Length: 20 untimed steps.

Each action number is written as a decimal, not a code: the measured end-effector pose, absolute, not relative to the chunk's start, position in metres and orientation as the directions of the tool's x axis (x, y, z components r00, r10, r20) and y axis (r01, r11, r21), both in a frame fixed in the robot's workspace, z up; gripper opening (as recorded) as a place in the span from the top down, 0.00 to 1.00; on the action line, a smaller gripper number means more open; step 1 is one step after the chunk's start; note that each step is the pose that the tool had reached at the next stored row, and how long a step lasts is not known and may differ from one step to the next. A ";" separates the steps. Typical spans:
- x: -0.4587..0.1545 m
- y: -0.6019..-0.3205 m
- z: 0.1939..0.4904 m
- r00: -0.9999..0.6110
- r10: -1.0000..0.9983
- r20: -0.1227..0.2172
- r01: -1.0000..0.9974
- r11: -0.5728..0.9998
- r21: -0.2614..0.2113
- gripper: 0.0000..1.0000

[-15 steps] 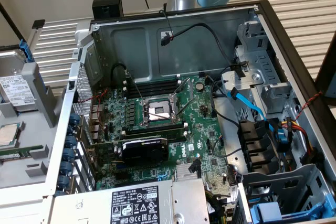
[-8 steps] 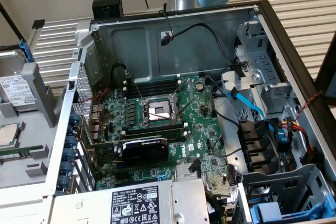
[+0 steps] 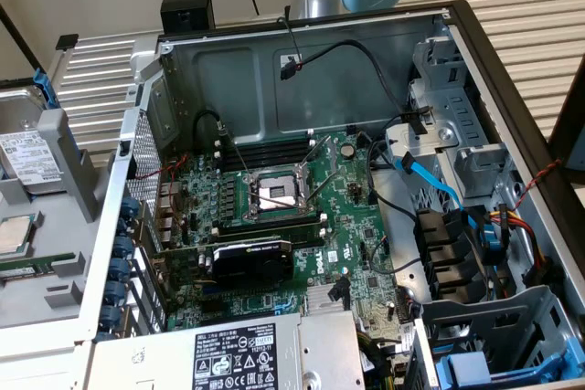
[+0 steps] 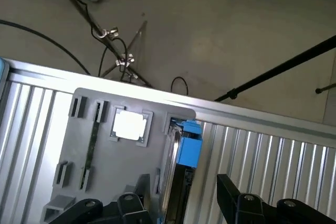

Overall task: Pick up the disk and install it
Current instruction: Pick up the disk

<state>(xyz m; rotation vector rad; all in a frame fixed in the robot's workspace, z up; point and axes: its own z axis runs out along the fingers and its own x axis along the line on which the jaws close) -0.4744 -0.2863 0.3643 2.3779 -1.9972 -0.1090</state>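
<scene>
The grey tray point(image 3: 73, 166), just beside the open computer case point(image 3: 247, 70) on the exterior view's left, holds the disk point(image 3: 27, 154), a square silver processor chip point(image 3: 13, 230) and a memory stick point(image 3: 37, 262), each in its own slot. The disk is silver-grey metal with a white printed label, clipped in a blue plastic carrier point(image 4: 189, 144). The gripper point(image 4: 181, 190) hangs over this carrier with its fingers point(image 4: 231, 195) spread wide, holding nothing.

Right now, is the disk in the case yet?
No, the disk sits in the grey tray at the exterior view's left, outside the case.
</scene>
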 end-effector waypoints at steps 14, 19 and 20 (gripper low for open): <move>-0.484 -0.286 0.340 0.079 -0.996 -0.031 -0.994 -0.081 0.071 0.38; -0.487 -0.284 0.334 0.067 -0.997 -0.030 -0.996 -0.069 0.064 0.38; -0.488 -0.283 0.333 0.068 -0.997 -0.029 -0.996 -0.069 0.059 0.38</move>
